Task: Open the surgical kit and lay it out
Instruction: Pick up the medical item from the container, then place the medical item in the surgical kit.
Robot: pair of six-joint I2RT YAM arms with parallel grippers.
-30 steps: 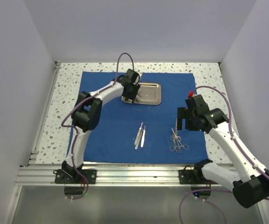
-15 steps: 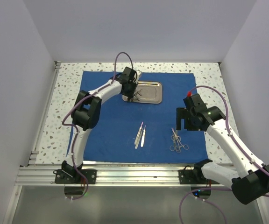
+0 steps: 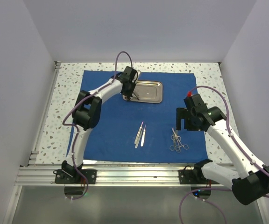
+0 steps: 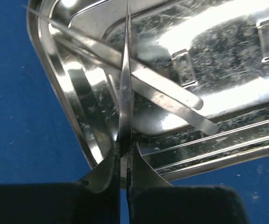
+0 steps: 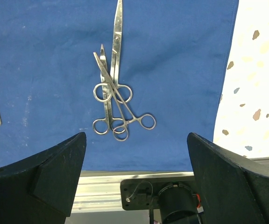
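On the blue wrap, already spread flat, the right gripper hangs wide open and empty over laid-out scissors and forceps, tweezers lie mid-cloth, and at the far tray the left gripper pinches a thin steel instrument, two more pieces apparently left inside.

The royal-blue cloth wrap lies opened out flat as a drape. The small rectangular shiny steel tray sits upright on its far middle part. In the tray, two flat silver pairs of tweezers lie diagonally. A third thin pair, seen edge-on, crosses above them, pinched in the left gripper. Two slim silver tweezers lie side by side near the cloth's centre. To their right, silver scissors and two ring-handled forceps lie overlapped near the cloth's right edge.
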